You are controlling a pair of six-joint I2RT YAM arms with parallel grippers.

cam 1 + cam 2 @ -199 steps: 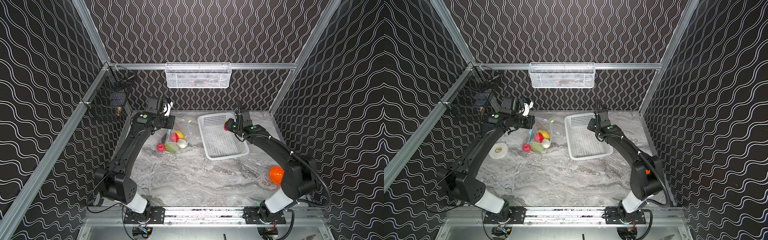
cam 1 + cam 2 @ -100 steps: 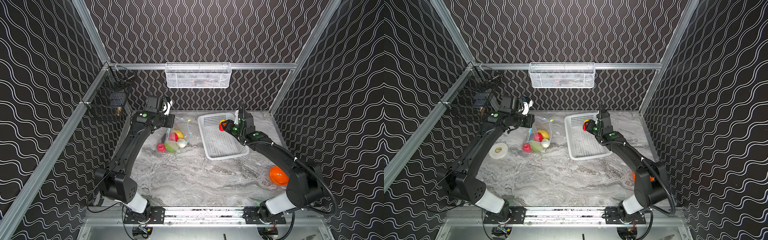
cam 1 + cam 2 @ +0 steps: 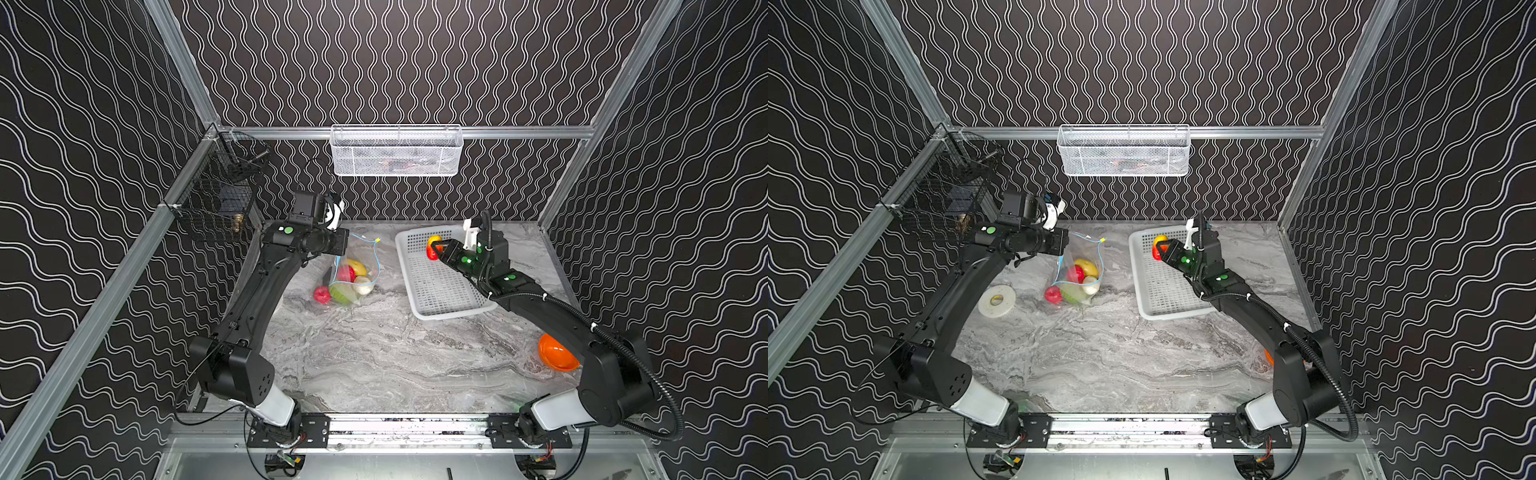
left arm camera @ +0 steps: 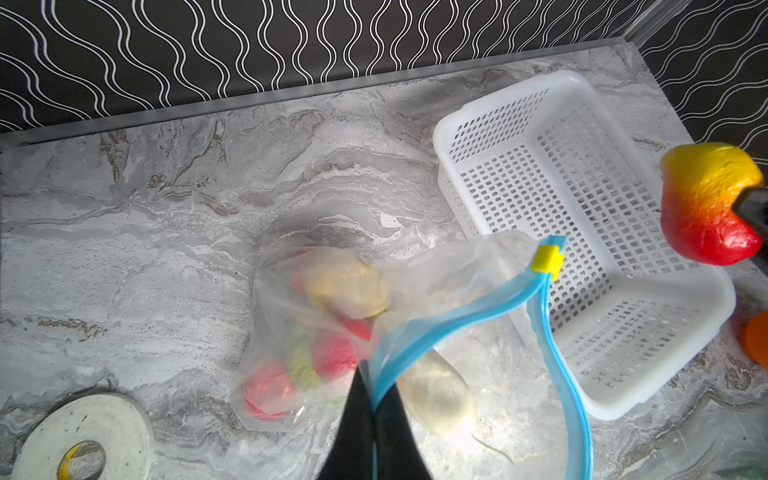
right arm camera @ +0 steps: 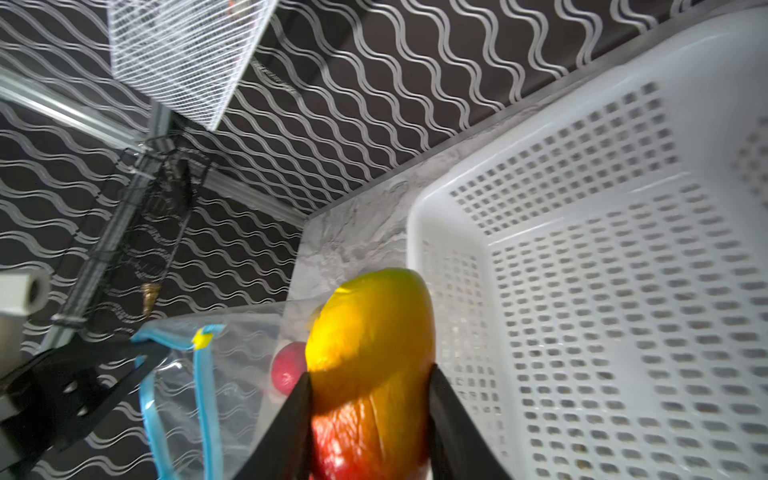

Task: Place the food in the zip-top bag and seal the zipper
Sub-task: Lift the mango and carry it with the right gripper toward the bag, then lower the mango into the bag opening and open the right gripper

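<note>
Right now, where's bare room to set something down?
Widest bare patch: marble table in front of the zip-top bag and white basket, to the near edge. A narrower lane runs between bag and basket. Crowded: back left, where left fingers pinch the bag mouth, tape roll alongside; orange bowl sits front right.

We see bag [image 3: 368,249] w/ food [image 3: 353,272] left of basket [image 3: 419,309] on tabletop [image 3: 374,357]; tape roll [image 3: 996,300] further left, bowl [image 3: 555,356] front-right.

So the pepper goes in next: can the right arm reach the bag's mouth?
Probably yes. The left tool pinches the zipper, holding the bag's mouth open beside the basket; the right tool, holding the pepper above the basket, has only bare table between.
</note>
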